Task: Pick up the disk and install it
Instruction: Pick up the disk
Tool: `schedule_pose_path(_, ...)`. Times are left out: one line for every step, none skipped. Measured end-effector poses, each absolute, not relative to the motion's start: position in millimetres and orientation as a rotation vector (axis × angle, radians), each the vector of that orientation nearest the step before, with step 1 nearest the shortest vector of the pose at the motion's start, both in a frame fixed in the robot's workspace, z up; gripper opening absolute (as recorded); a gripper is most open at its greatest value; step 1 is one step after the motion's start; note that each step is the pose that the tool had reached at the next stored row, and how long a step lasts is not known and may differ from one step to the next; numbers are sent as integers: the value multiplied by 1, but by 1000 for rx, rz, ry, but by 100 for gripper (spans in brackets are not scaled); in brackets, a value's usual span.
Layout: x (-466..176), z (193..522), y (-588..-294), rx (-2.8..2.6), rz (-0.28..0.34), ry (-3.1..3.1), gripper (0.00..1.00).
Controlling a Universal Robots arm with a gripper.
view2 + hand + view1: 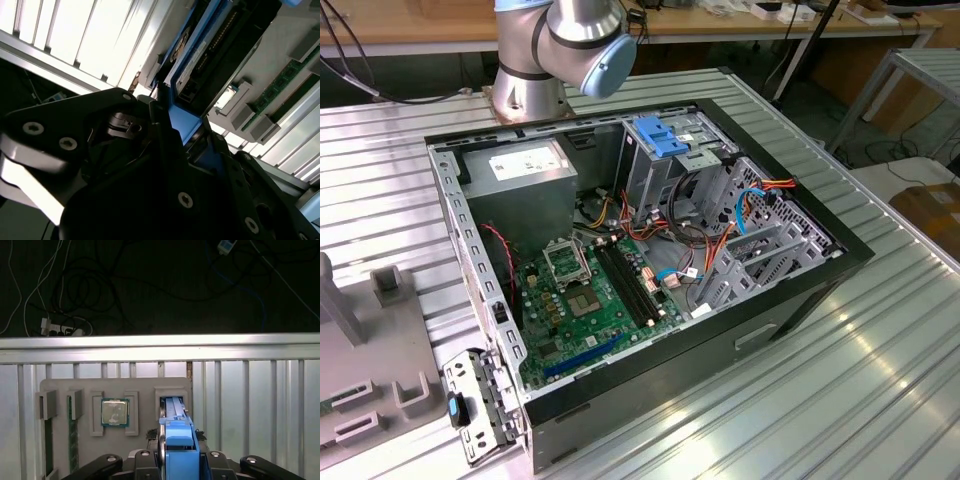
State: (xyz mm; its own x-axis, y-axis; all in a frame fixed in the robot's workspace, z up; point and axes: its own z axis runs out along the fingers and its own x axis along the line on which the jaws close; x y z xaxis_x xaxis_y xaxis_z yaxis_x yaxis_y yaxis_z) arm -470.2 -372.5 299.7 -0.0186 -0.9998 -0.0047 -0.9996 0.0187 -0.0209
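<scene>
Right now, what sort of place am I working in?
Probably a robotics lab bench set up for computer assembly: an opened desktop computer case sits on a ribbed metal table near the arm's base, and a grey fixture tray holds a processor in its own slot.

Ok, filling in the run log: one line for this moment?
phase: pick | gripper: closed on disk | disk: on edge in grey tray slot | install: not done

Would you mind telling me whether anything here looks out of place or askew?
A metal bracket hangs tilted outward at a corner of the computer case, on the exterior view's left. Nothing looks spilled.
</scene>
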Motion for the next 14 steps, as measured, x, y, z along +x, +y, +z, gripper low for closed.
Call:
schedule_pose_path(-470,304,-372,-2188,-17,2230,37)
schedule_pose_path(-470,309,-372,-2188,-17,2229,37)
schedule_pose_path(-470,314,-372,-2188,-17,2229,37)
schedule_pose_path(-470,316,-372,-2188,-17,2229,37)
schedule_pose_path(-470,323,-373,-2188,-17,2229,37)
schedule_pose_path(-470,329,-372,-2188,-17,2229,37)
schedule_pose_path(-470,333,-372,-2188,-18,2229,37)
schedule_pose_path(-470,337,-373,-2188,-18,2229,37)
schedule_pose_path(-470,343,-373,-2188,-18,2229,37)
schedule_pose_path(-470,349,-373,-2188,-19,2228,37)
schedule_pose_path(-470,356,-373,-2187,-19,2228,37)
schedule_pose_path(-470,362,-373,-2187,-20,2228,37)
schedule_pose_path(-470,366,-373,-2187,-20,2228,37)
schedule_pose_path(-470,372,-373,-2187,-20,2228,37)
